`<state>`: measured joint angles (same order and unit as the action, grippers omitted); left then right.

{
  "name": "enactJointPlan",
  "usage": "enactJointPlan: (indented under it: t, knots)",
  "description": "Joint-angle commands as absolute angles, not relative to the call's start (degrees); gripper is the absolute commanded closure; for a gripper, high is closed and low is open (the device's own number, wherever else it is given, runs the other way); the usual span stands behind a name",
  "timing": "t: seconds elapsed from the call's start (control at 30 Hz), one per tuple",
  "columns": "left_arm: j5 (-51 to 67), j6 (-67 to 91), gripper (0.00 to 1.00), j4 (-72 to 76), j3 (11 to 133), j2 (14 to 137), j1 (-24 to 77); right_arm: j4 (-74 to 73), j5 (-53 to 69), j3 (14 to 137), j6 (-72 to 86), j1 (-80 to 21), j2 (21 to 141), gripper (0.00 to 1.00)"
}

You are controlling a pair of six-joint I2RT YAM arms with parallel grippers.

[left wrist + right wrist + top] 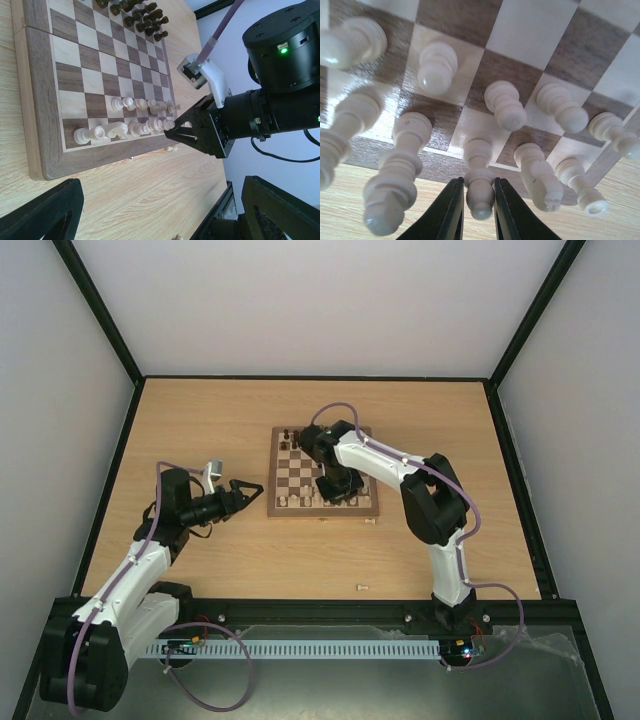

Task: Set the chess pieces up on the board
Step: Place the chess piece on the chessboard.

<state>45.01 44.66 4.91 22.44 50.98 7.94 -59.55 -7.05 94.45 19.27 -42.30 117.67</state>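
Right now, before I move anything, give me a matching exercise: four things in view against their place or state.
1 left pincer
2 right pincer
3 dark brown wooden chess pieces
4 lone small cream piece

A far rows of the checkered wooden chessboard
B lying on the light wooden table
C open, left of the chessboard
D shut on a cream wooden chess piece

Pairs: 1-C, 2-D, 3-A, 4-B
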Motion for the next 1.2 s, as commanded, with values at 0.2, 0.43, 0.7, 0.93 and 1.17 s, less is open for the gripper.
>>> enactJointPlan:
  t: [0.2, 0.43, 0.7, 0.93, 1.17]
  knots:
    - [46.1, 43.9, 0.10, 4.3, 21.9, 50.6, 7.3, -60.5, -8.6, 96.7, 18.6, -41.5, 118.8, 0.84]
    - [46.0, 43.8, 0.10, 3.9, 21.9, 50.3, 7.3, -59.7, -7.4, 95.2, 18.7, -41.4, 117.8, 0.83]
    - [45.7, 43.6, 0.10, 4.0, 21.8, 50.8, 7.3, -58.5, -5.7, 92.6, 18.6, -41.5, 115.9, 0.86]
    - [45.6, 43.6, 0.11, 4.1, 21.9, 50.8, 7.3, -57.8, -5.7, 91.1, 18.7, -41.5, 115.3, 0.85]
    - [45.4, 43.6, 0.11, 3.9, 22.2, 51.0, 7.3, -57.4, -6.1, 91.5, 18.7, -41.5, 114.6, 0.79]
